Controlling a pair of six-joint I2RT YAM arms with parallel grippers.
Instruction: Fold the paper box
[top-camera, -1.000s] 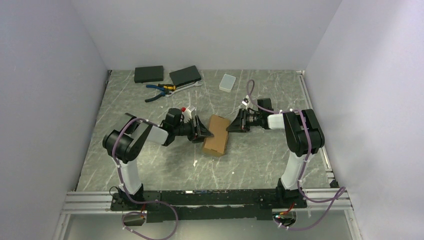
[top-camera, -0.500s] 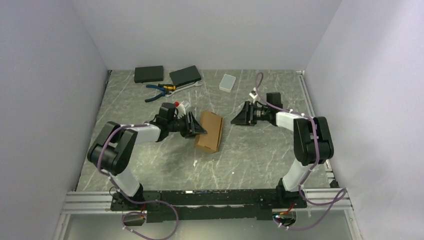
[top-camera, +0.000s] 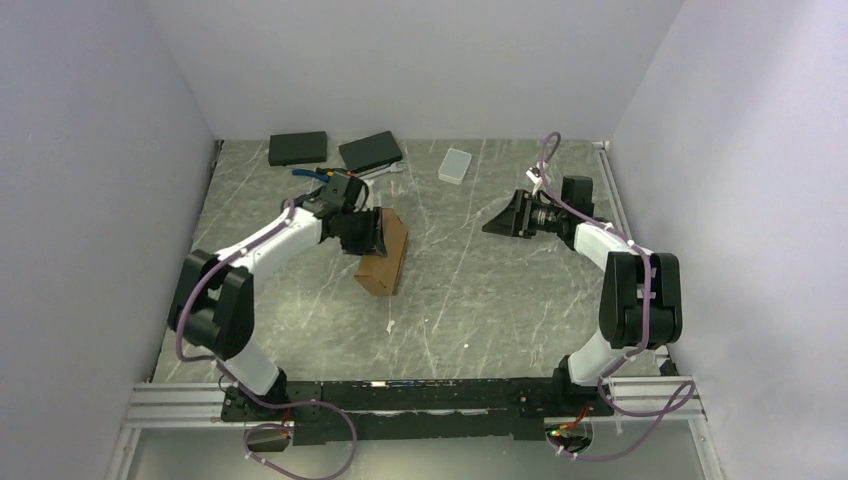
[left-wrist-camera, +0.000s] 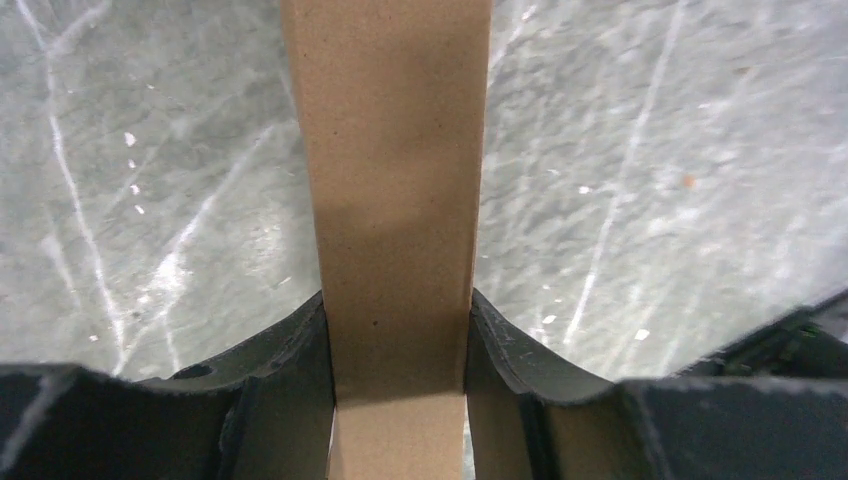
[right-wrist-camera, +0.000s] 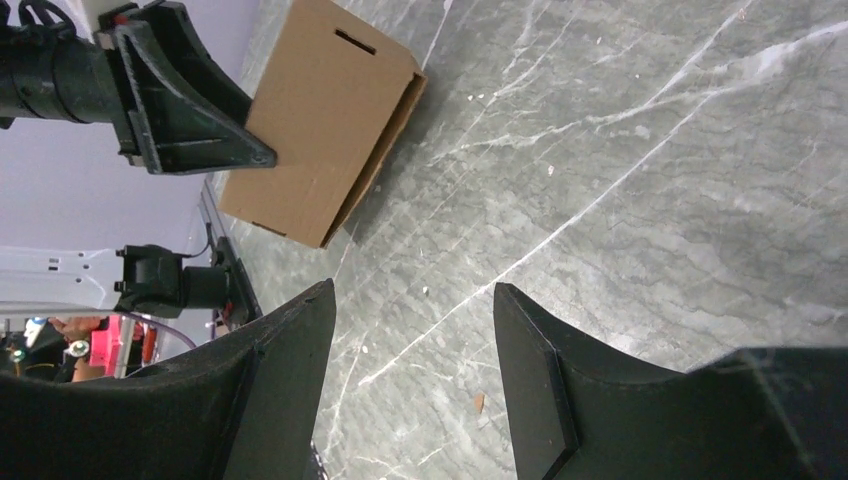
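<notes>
My left gripper (top-camera: 372, 232) is clenched on the paper box (top-camera: 386, 258) across its narrow side, tipped on edge, left of and nearer than the white case (top-camera: 455, 165). My right gripper (top-camera: 497, 222) gapes empty, right of that case and nearer.

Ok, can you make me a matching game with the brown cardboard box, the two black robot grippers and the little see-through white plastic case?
Things:
1. brown cardboard paper box
2. left black two-finger gripper
3. right black two-finger gripper
4. small translucent white plastic case

States:
A. open, nothing between its fingers
B. lying at the far end, touching nothing
C. folded into a box shape
D. clamped on cardboard

Pairs: 1-C, 2-D, 3-A, 4-B.
</notes>
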